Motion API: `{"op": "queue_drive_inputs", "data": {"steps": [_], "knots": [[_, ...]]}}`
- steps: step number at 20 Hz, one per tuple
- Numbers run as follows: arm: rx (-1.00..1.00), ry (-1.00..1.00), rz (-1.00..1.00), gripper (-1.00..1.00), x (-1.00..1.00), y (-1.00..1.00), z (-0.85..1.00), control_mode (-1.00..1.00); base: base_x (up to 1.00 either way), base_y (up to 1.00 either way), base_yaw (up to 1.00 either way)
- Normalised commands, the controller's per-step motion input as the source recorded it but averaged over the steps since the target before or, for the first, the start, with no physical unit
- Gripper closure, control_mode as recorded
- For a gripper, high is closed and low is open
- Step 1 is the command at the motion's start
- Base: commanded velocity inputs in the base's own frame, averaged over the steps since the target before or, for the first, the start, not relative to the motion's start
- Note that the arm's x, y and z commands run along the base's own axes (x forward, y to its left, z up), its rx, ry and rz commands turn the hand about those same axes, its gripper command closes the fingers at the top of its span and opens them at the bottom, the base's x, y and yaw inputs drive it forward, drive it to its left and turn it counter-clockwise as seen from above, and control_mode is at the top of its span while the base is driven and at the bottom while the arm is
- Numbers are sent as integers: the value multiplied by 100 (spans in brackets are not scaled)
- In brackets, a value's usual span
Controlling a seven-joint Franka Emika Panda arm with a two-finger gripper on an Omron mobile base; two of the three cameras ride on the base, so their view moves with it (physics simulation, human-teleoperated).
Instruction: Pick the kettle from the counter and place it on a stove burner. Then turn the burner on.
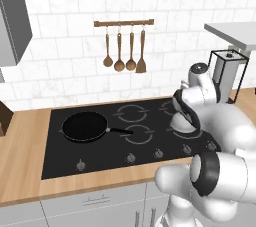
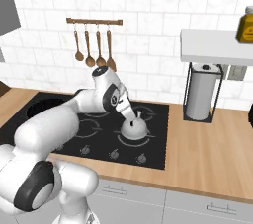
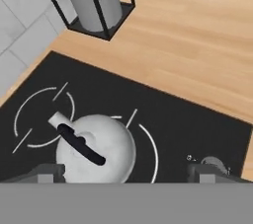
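The small silver kettle point(image 3: 96, 151) with its dark arched handle stands upright on the front right burner ring point(image 3: 150, 151) of the black cooktop point(image 3: 207, 129). No red glow shows on that ring. My gripper point(image 3: 128, 171) hangs open just above the kettle, one fingertip point(image 3: 49, 171) on each side of the dome and neither touching it. From the right base view the kettle point(image 2: 134, 129) sits under the gripper point(image 2: 133, 118). In the left base view the arm partly hides the kettle point(image 1: 181, 123). The wood-grain counter point(image 2: 207, 144) surrounds the cooktop.
A black frying pan point(image 1: 85, 126) lies on the front left ring. Control knobs point(image 2: 113, 154) line the cooktop's front edge, one near the right finger point(image 3: 212, 163). A wire-framed paper towel holder point(image 2: 201, 94) stands on the counter to the right. Utensils hang on the wall rail point(image 2: 94, 21).
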Motion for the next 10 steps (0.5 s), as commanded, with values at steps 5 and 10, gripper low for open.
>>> {"op": "queue_drive_inputs", "data": {"steps": [5,10], "knots": [[9,4,32,-100,-46,-72,12,-100,0,0,0],[3,26,44,-100,-26,-65,-27,-100,0,0,0]]}}
